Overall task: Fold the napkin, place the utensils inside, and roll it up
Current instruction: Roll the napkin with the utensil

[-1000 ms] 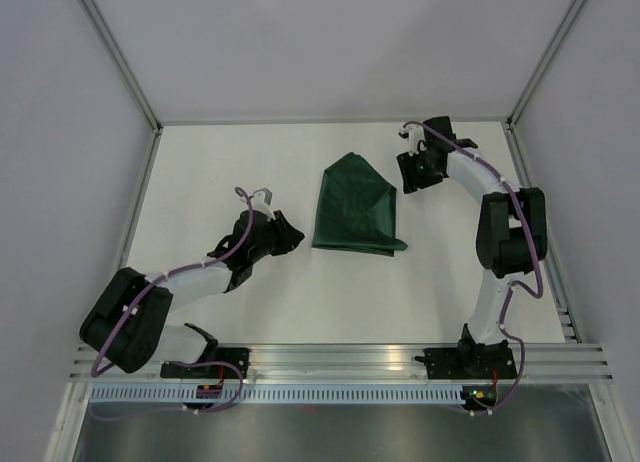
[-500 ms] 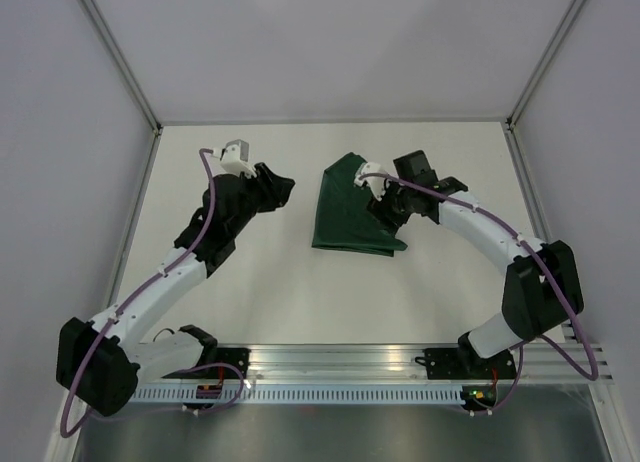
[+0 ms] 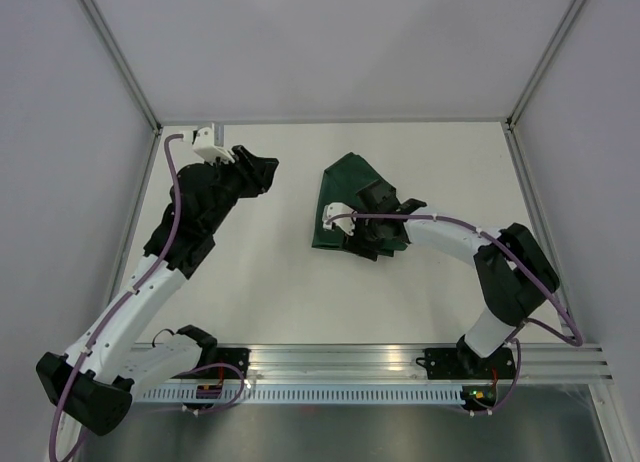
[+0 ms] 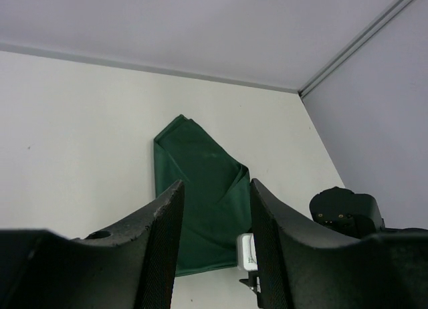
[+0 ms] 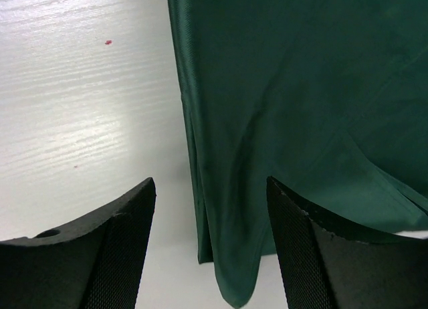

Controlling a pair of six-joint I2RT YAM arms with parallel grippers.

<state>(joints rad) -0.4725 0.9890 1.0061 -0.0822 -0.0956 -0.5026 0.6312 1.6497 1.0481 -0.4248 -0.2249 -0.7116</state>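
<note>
Right tool [image 5: 210, 183] has swung over the napkin [image 3: 350, 182], released wide astride its edge to pinch; left tool [image 3: 258, 172], empty, half-spread, has retreated clear.

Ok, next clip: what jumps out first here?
The dark green napkin, folded into a tapered shape, lies on the white table toward the far side. The right gripper sits low over its near edge with jaws wide open. The left gripper hangs apart to the napkin's left, empty.
</note>
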